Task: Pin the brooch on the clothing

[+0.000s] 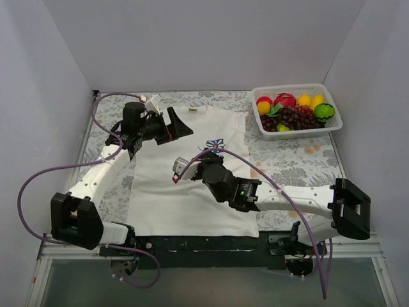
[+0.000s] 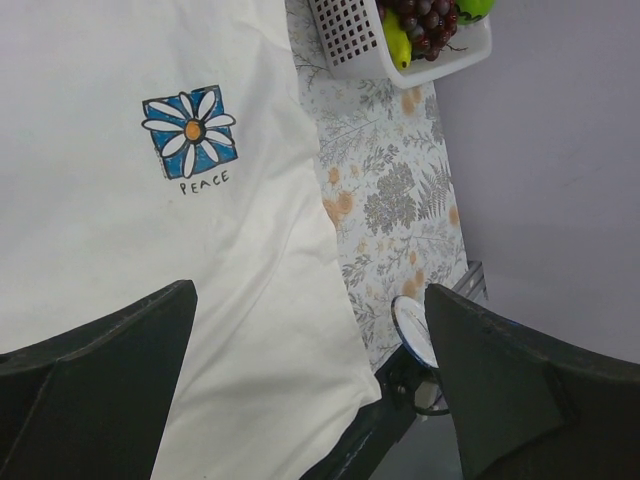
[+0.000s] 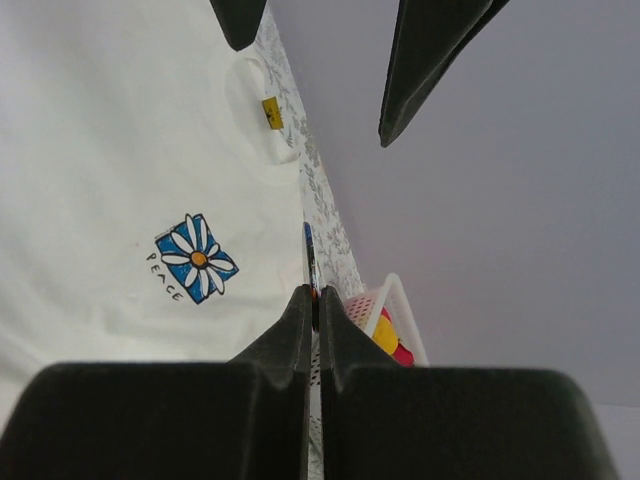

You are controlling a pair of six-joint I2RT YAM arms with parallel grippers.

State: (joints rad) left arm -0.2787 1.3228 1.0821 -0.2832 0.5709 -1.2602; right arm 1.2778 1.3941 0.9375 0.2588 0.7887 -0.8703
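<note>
My right wrist view shows the brooch (image 3: 309, 250). It is a thin flat bit with a blue edge, seen side-on, squeezed between the tips of my clenched right pincer (image 3: 313, 297) and poking out past them. My left pincer (image 2: 310, 288) is spread wide and holds nothing, and a blue daisy print (image 2: 190, 130) sits ahead of its left finger. I count two pincers, one brooch, one soft white T-shirt (image 1: 172, 211) lying flat under both pincers on the flowery worktop (image 1: 300, 160), and one white grid basket (image 1: 297, 133) well off to their right.
</note>
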